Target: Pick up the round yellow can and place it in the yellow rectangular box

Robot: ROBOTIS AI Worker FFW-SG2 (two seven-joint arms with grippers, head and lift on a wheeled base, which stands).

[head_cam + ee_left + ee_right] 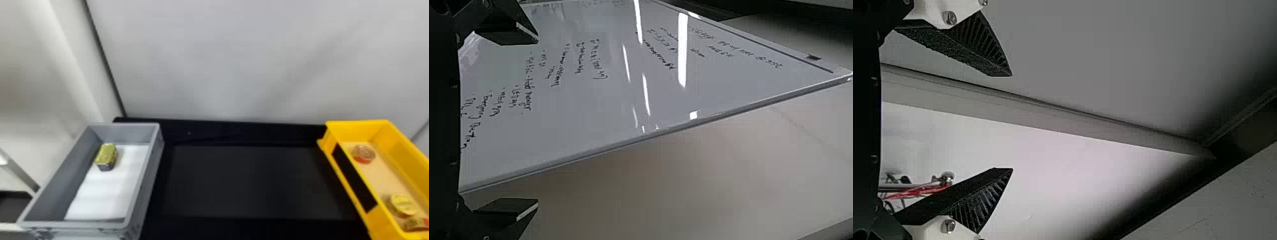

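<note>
In the head view, a round yellow can (402, 205) lies inside the yellow rectangular box (354, 131) at the right, toward its near end. A round red-rimmed can (363, 153) lies farther back in the same box. Beside the yellow can, at the near end, is another red and yellow item (415, 224). My left gripper (538, 122) stands open in its wrist view, nothing between its fingers, facing a whiteboard. The right wrist view has my right gripper (1012, 122) open and holding nothing, away from the cans.
A grey bin (150, 178) stands at the left, lined with a white sheet (105, 194); a gold and dark tin (107, 156) sits inside near its back. Between the two containers lies the black table (249, 182). A pale wall (223, 57) rises behind.
</note>
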